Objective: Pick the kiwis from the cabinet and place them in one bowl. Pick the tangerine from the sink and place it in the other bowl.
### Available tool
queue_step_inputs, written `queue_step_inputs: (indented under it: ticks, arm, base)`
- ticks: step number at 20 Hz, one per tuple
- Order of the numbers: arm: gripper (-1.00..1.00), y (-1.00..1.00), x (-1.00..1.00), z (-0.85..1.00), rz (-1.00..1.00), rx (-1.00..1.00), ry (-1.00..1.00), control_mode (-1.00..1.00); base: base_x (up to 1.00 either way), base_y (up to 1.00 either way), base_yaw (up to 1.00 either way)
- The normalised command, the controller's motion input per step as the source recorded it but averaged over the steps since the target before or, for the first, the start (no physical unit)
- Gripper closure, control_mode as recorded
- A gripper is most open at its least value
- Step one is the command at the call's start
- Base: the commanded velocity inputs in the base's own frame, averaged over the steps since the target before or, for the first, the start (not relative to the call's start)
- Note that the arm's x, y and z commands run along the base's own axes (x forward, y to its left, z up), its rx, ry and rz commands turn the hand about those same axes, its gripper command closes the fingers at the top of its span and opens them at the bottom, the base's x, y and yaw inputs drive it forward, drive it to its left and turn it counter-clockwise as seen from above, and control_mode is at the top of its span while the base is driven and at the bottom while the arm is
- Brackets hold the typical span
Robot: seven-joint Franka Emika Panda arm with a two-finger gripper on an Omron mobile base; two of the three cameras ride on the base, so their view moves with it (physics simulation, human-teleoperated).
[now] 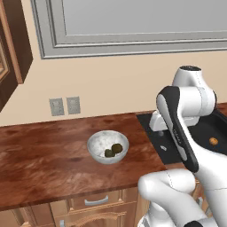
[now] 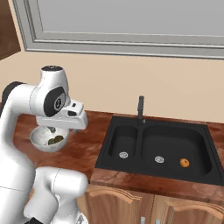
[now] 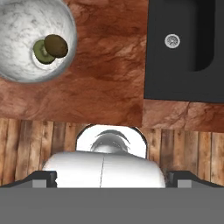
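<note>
Tangerine (image 2: 184, 162) lies in the sink (image 2: 131, 131), well apart from the end effector (image 3: 112, 177).

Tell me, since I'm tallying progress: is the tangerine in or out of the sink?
In: the tangerine lies on the sink's right basin floor.

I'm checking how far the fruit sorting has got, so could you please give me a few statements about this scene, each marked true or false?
1. Both kiwis lie in the bowl. True.
2. The tangerine is in the bowl with the kiwis. False: it lies in the sink, in the right-hand basin as the right base view shows it.
3. The bowl stands on the wooden counter. True.
4. The gripper is shut on a kiwi. False: it is open and holds nothing.
5. The tangerine touches a drain. False: it lies apart from the silver drain.
</note>
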Motion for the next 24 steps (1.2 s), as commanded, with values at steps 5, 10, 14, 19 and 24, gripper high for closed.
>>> queue_step_inputs:
  ticks: [5,10,14,19,24]
  arm:
    - [-1.00,-0.32,-0.34,0.02,-0.01,0.00,0.00,-1.00]
    - [-1.00,-0.07,-0.08,0.00,0.00,0.00,0.00,1.00]
    - [-1.00,0.00,0.00,0.00,0.00,0.00,0.00,1.00]
    - [-1.00,0.00,0.00,0.00,0.00,0.00,0.00,1.00]
    - [-1.00,0.00,0.00,0.00,0.00,0.00,0.00,1.00]
  base:
    - [0.00,0.00,0.00]
    - [-0.30,-0.33,0.00]
    - [-0.10,-0.65,0.00]
    - [-0.07,-0.77,0.00]
    - [0.00,-0.79,-0.02]
